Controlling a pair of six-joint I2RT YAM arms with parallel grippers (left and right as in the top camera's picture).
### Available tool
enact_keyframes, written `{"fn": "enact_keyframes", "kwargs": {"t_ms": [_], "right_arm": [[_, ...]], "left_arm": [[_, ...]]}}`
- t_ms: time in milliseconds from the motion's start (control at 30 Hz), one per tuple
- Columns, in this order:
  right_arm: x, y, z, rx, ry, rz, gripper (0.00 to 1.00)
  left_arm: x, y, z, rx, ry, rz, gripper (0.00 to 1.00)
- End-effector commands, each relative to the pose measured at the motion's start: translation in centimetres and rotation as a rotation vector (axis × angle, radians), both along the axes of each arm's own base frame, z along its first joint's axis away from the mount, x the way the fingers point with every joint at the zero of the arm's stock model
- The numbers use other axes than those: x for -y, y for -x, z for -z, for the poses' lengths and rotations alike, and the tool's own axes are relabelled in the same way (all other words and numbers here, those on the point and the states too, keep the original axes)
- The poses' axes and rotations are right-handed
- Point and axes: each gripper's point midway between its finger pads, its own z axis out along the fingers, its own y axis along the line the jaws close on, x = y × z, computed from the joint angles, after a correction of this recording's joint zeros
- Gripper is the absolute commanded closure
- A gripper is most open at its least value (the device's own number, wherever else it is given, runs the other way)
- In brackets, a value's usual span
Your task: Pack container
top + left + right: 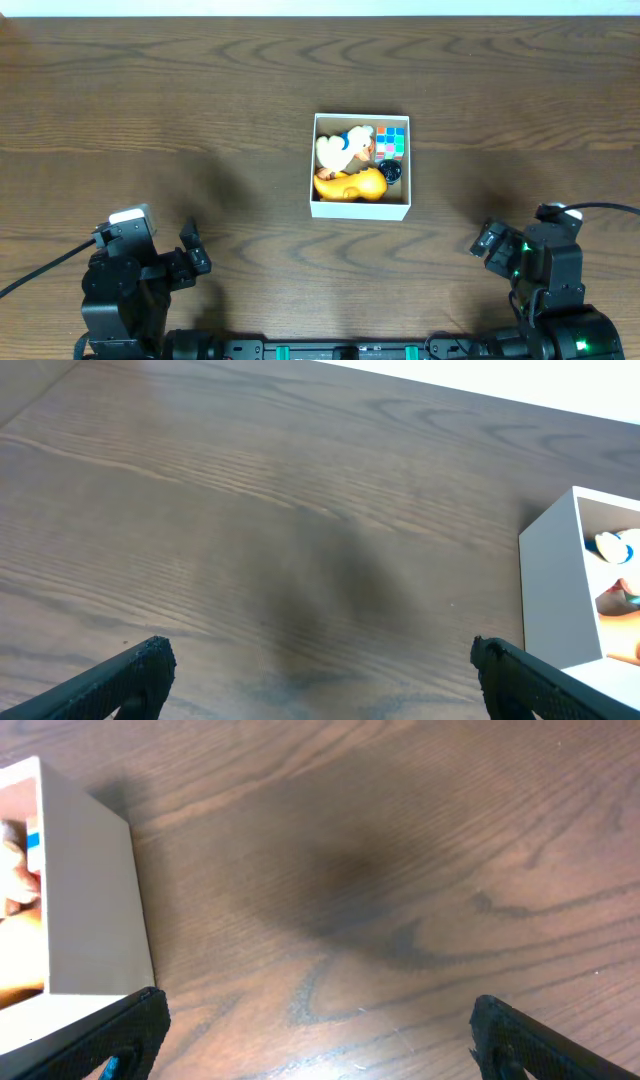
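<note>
The container [360, 209], a square white-walled box, stands at the table's middle. Inside it lie a white and yellow plush toy [340, 148], an orange toy [350, 184], a colourful cube [392, 141] and a small dark round object [391, 172]. My left gripper [195, 250] hovers high at the front left, open and empty, well away from the box. The left wrist view has its jaws [322, 660] wide over bare wood, the container [560, 590] at the right edge. My right gripper [487, 240] is open at the front right; its wrist view [318, 1015] catches the container's wall [90, 910] on the left.
Dark wood-grain table [150, 100] spreads all around the box. Both arm bases sit along the front edge, with cables trailing off to either side.
</note>
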Motion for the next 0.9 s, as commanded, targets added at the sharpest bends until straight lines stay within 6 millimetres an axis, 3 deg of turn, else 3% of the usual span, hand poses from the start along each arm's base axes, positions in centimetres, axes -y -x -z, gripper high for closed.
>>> {"fn": "enact_keyframes", "kwargs": {"t_ms": [0,167,500,733,867], "right_arm": [[-0.2,-0.7,-0.9,0.039,0.128,-0.145,0.01],[-0.4,-1.2,-2.8,0.232,0.202,-0.232,0.01],[-0.8,-2.5,-1.0,0.551,0.199,-0.236,0.01],[-1.9,-4.4,0.9,0.642,0.219,-0.290,0.01],[-2.3,-4.5,0.7,0.653,0.245,-0.320,0.01]], "left_arm": [[-0.2,-0.1,0.3,-0.008,0.002,-0.019,0.02],[-0.2,-0.1,0.3,-0.008,0.002,-0.019,0.02],[-0.3,-0.1,0.3,-0.008,0.002,-0.019,0.02],[-0.2,-0.1,0.3,-0.008,0.002,-0.019,0.02],[-0.2,-0.1,0.3,-0.008,0.002,-0.019,0.02]]}}
